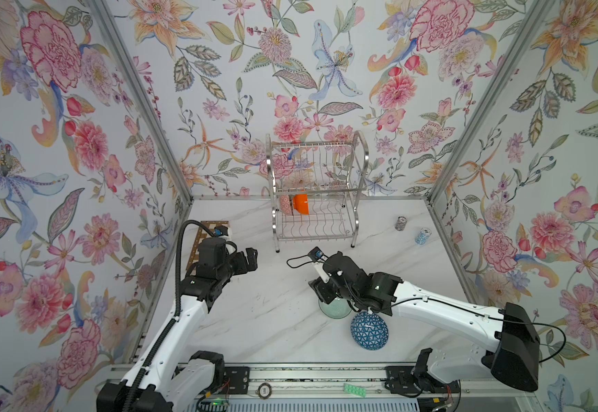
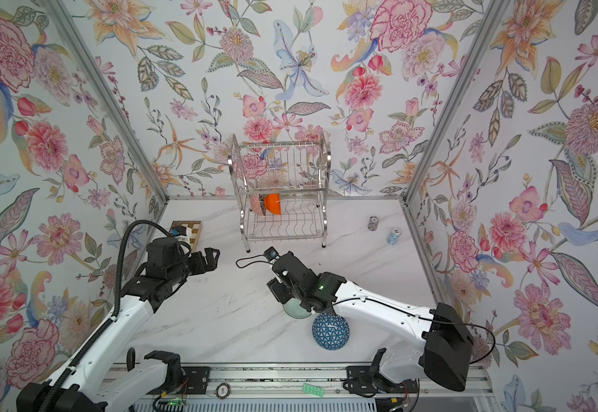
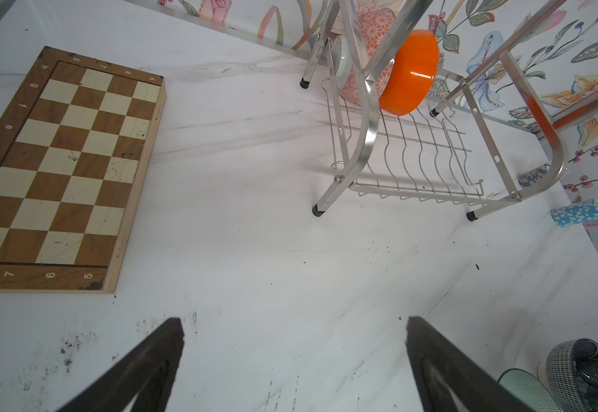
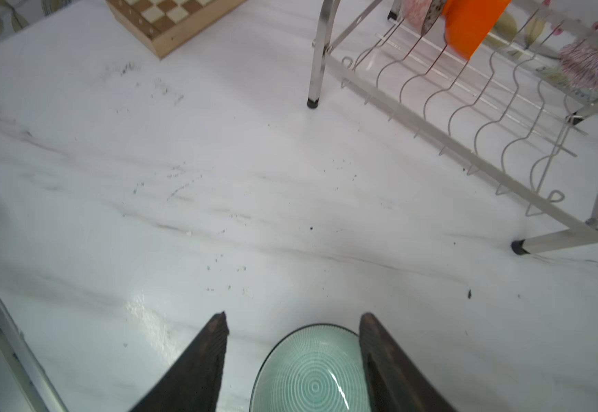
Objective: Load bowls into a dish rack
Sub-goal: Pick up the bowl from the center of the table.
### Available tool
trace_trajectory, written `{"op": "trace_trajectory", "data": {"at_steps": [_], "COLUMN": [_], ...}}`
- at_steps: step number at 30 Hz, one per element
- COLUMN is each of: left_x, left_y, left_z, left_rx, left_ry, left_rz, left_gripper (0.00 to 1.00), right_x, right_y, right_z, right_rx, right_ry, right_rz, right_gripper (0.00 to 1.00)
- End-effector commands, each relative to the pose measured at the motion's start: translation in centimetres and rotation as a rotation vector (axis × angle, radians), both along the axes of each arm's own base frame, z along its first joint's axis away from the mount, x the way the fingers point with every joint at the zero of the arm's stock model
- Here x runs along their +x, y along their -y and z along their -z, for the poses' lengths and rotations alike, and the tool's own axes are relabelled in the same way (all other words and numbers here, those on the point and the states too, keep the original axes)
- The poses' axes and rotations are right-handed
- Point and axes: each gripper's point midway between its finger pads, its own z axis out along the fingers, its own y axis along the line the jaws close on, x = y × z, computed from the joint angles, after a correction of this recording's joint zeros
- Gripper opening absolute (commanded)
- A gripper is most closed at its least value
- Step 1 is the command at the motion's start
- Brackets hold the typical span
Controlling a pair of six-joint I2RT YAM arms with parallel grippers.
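Right gripper half open, mint bowl still below jaws, not clamped

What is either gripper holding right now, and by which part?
Nothing yet. The right gripper is still above the mint bowl, unclamped; the left gripper is empty.
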Motion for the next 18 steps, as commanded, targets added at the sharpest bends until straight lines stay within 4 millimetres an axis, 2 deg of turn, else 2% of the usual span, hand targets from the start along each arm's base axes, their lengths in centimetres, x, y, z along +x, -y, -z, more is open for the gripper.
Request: {"op": "trace_trajectory", "data": {"at_steps": [1, 5, 11, 18], "left_x": [-0.2, -0.2, -0.1, 0.0], "left_y": [-0.3, -0.2, -0.3, -0.2], "left_z": [0.7, 0.8, 0.9, 0.9], "left_rx": [0.033, 0.035, 0.036, 0.037], "left_ry": [-0.017, -0.020, -0.025, -0.024], "left_rz": [-0.002, -0.001, -0.003, -0.001], "left_gripper": [0.99, 0.99, 0.99, 0.99], "right_x": [-3.1, -4.3, -5.3, -6.4], "right_y": [3.3, 3.6, 3.5, 2.7], "right_z": [3.9, 5.6, 8.0, 9.6], "right_rx": [-0.258, -0.360, -0.417, -0.441], "right_ry": [-0.137, -0.186, -0.259, -0.312], "right_rz": [-0.013, -0.050, -0.078, -0.103], "right_gripper": [0.57, 0.54, 0.48, 0.46]}}
